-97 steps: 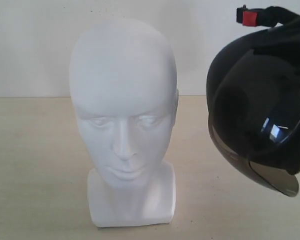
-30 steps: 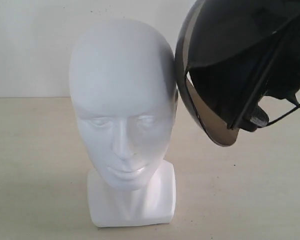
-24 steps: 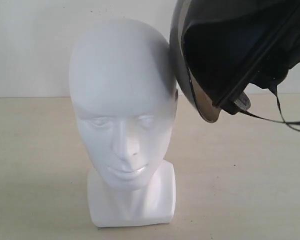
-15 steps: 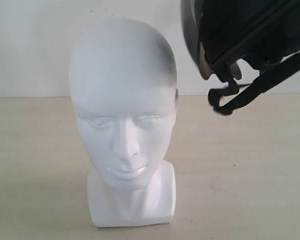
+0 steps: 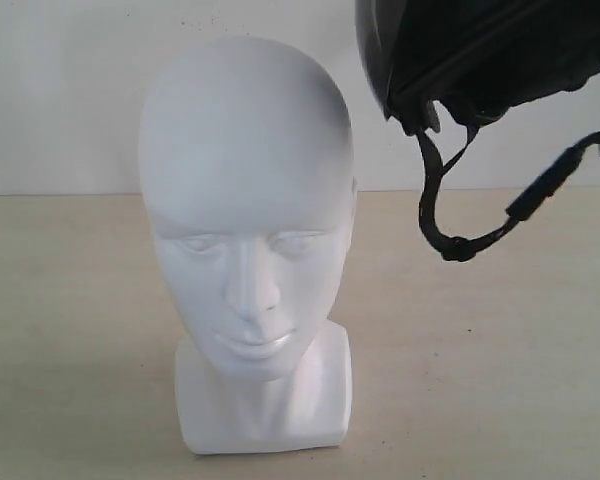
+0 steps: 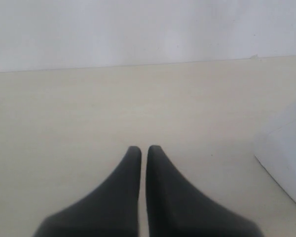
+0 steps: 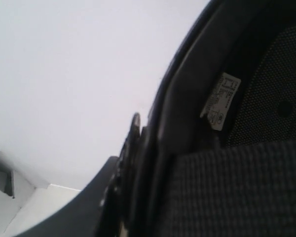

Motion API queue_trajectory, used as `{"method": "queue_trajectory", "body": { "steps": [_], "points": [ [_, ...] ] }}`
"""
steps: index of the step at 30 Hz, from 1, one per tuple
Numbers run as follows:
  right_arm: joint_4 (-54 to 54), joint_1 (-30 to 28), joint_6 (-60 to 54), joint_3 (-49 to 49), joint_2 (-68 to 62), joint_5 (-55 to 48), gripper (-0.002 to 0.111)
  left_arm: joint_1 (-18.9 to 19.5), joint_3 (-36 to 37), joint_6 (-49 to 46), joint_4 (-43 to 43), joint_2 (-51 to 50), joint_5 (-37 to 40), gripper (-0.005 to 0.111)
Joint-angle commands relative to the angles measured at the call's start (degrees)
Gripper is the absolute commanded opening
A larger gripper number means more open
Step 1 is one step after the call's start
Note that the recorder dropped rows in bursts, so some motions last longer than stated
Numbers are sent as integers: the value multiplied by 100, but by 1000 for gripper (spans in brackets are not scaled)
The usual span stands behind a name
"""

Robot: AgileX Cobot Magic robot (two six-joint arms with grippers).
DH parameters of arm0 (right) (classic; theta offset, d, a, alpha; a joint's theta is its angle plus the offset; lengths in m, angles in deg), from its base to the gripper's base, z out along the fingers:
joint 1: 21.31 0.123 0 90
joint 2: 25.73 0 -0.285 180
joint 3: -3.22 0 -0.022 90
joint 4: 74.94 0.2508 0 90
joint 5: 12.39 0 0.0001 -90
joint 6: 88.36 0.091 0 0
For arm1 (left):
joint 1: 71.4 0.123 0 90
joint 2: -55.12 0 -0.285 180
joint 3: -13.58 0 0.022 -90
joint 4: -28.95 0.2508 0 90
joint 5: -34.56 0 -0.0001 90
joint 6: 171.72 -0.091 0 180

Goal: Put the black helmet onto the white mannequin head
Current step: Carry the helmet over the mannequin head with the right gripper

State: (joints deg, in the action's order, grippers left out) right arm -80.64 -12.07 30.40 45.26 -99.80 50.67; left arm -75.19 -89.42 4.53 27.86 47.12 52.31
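The white mannequin head [image 5: 245,200] stands upright on the table, face toward the exterior camera. The black helmet [image 5: 480,50] hangs in the air to the upper right of the head, apart from it, partly cut off by the frame's top edge. Its chin straps [image 5: 450,240] dangle in a loop below it. My right gripper [image 7: 138,197] is shut on the helmet's rim, with one dark finger [image 7: 84,202] outside the shell and the mesh lining [image 7: 237,187] on the inner side. My left gripper [image 6: 143,148] is shut and empty, low over the table beside the head's base [image 6: 286,163].
The beige table [image 5: 60,330] runs back to a plain white wall [image 5: 60,90]. A white label [image 7: 219,101] sits inside the helmet. Neither arm shows in the exterior view.
The helmet has risen from beside the head's temple to the upper right and turned, so the visor has left the frame. The straps have dropped into a hanging loop. The left gripper shows no earlier frame.
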Motion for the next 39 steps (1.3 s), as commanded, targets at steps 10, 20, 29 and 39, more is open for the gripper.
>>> {"method": "queue_trajectory", "body": {
  "steps": [10,20,29,39],
  "points": [
    [41,-32,156,-1632,-576,690,0,-9,22,-36,1,22,-16,4],
    [-725,153,156,-2549,-966,690,0,-25,22,-36,1,22,-16,4],
    [-830,794,156,-2616,-1363,529,0,-25,22,-36,1,22,-16,4],
    [-817,946,156,-2619,-1560,586,0,-25,22,-36,1,22,-16,4]
  ]
}}
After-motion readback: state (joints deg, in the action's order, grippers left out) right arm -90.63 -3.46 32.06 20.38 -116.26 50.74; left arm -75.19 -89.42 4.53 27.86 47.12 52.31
